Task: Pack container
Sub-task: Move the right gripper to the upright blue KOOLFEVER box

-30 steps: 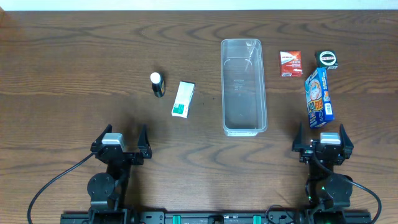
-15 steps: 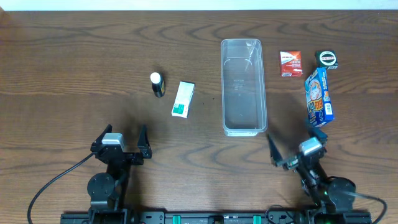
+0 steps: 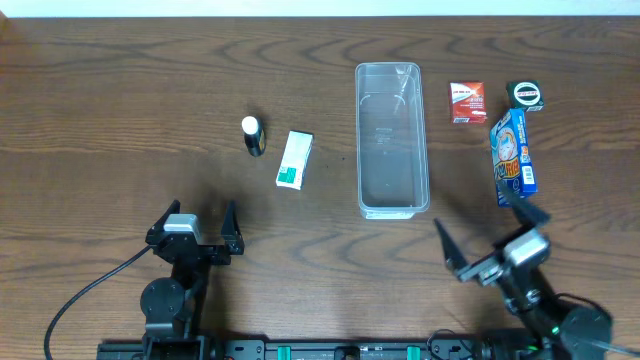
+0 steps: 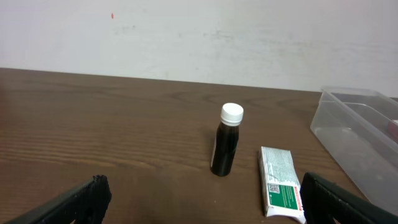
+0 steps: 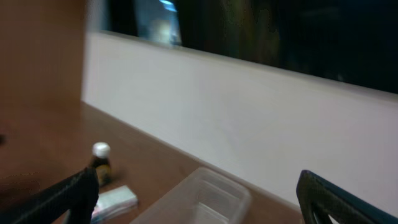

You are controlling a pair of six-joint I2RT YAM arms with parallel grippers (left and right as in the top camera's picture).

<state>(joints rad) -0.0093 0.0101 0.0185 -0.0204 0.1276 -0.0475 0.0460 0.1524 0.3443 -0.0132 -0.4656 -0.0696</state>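
The clear plastic container (image 3: 392, 138) lies lengthwise in the middle of the table with nothing in it; it also shows in the left wrist view (image 4: 360, 134) and the right wrist view (image 5: 205, 199). A dark bottle with a white cap (image 3: 252, 134) (image 4: 226, 140) (image 5: 101, 163) and a white-and-green box (image 3: 294, 160) (image 4: 282, 191) (image 5: 115, 202) stand left of it. A red box (image 3: 466, 102), a small dark box (image 3: 526, 95) and a blue box (image 3: 513, 156) lie right of it. My left gripper (image 3: 190, 232) is open and empty near the front edge. My right gripper (image 3: 490, 240) is open, empty, raised and turned left.
A pale wall (image 4: 199, 37) runs behind the table's far edge. Bare wood lies between the grippers and the items.
My right gripper has lifted from its rest pose, swung to face left toward the container and come nearer the camera. The left arm and all the items have not moved.
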